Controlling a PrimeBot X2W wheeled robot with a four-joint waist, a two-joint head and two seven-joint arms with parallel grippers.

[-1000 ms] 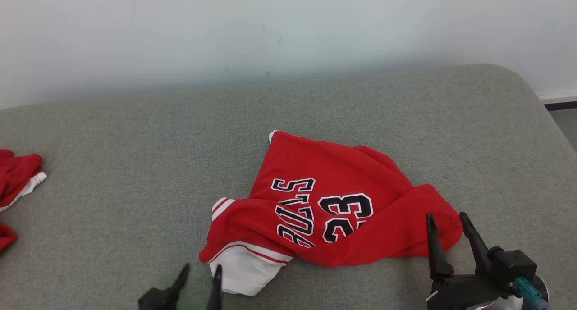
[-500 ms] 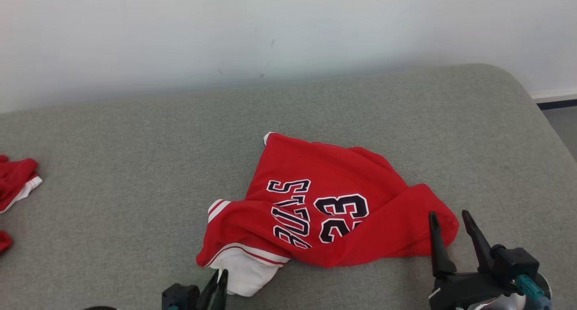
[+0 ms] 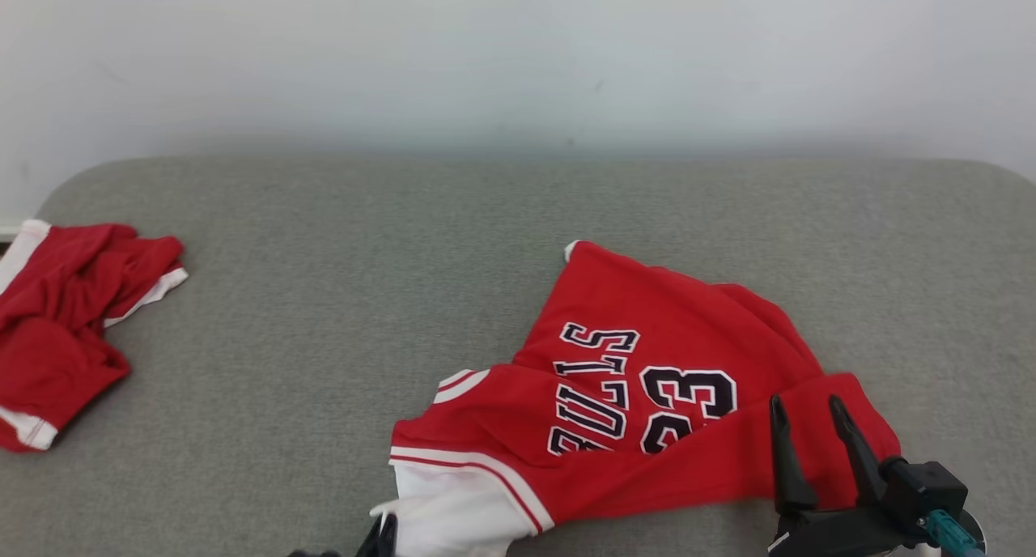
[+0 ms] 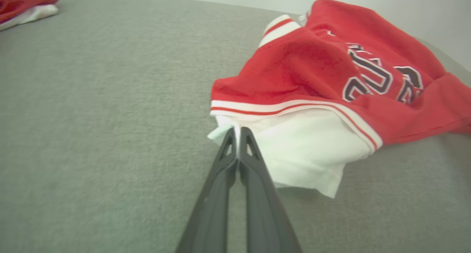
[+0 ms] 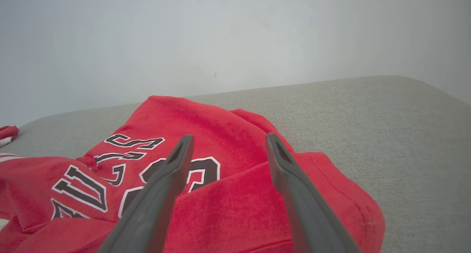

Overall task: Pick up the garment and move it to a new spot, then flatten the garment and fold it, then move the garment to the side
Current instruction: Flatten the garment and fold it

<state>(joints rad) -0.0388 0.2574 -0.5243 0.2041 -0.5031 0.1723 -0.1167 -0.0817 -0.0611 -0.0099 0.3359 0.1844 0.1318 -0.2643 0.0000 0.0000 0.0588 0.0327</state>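
The garment (image 3: pixel 647 338) is a red jersey with dark lettering, the number 23 and a white lining; it lies crumpled on the grey cushion, right of centre. My left gripper (image 3: pixel 387 533) sits at the bottom edge of the head view. In the left wrist view, this left gripper (image 4: pixel 237 129) is shut, its tips pinching a corner of the white part of the garment (image 4: pixel 323 69). My right gripper (image 3: pixel 805 407) stands open over the garment's near right fold. In the right wrist view, the right gripper (image 5: pixel 229 136) has red garment (image 5: pixel 220 113) cloth beyond its spread fingers and grips nothing.
A second red and white heap of clothing (image 3: pixel 65 298) lies at the cushion's far left, also in the left wrist view as clothing (image 4: pixel 22 3). The grey cushion (image 3: pixel 324 257) runs back to a pale wall (image 3: pixel 518 55) and has rounded corners.
My left gripper has shut on the garment's white corner, which now pulls toward it. The head camera has turned, shifting the scene right and revealing more of the left heap. The right gripper stays open.
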